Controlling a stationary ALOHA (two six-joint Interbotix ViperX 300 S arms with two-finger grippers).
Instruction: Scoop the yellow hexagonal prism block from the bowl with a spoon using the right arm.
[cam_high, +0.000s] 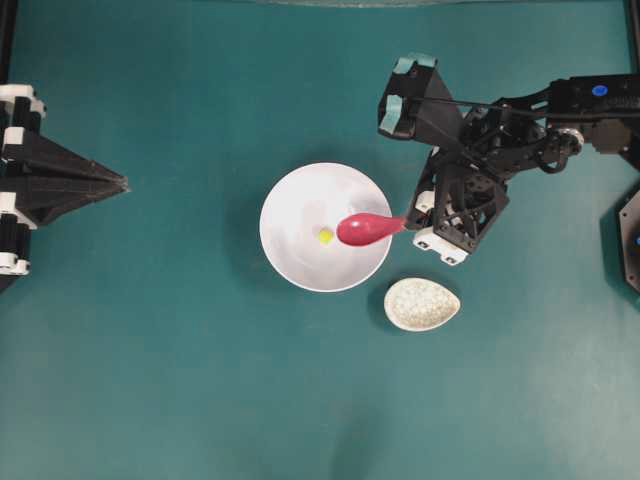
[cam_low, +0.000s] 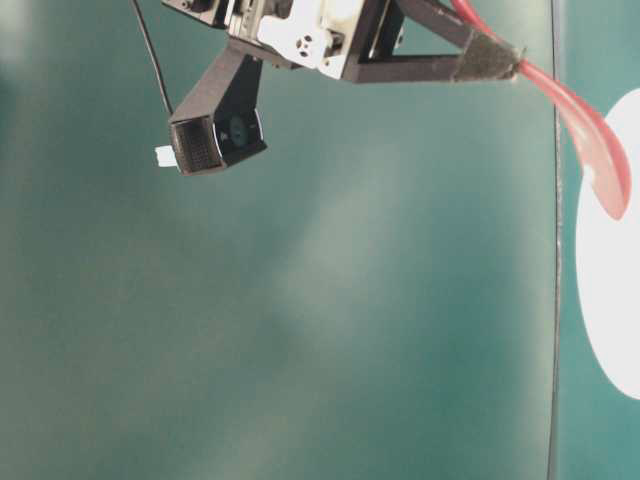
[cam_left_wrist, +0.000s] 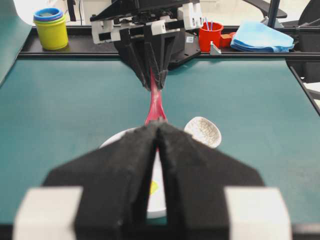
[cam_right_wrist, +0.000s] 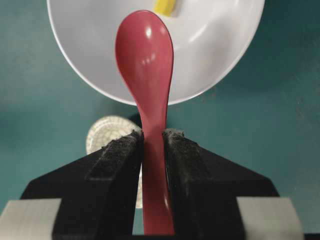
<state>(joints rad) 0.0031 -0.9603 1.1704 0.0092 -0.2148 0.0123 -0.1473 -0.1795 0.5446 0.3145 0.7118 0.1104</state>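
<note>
Overhead view: right gripper (cam_high: 412, 222) clamps spoon (cam_high: 368, 229) handle, scoop probably above bowl (cam_high: 290, 200) rim; dip under yellow block (cam_high: 326, 236).

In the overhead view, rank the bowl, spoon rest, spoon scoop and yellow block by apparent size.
1. bowl
2. spoon rest
3. spoon scoop, slightly smaller than the rest, though raised nearer the camera
4. yellow block

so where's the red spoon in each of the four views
Overhead: spoon right of centre, scoop over the bowl.
Table-level: spoon at upper right edge.
Left wrist: spoon at centre, above the left hand.
Right wrist: spoon at centre, clamped in the right hand.
Shared landmark: the white bowl.
</note>
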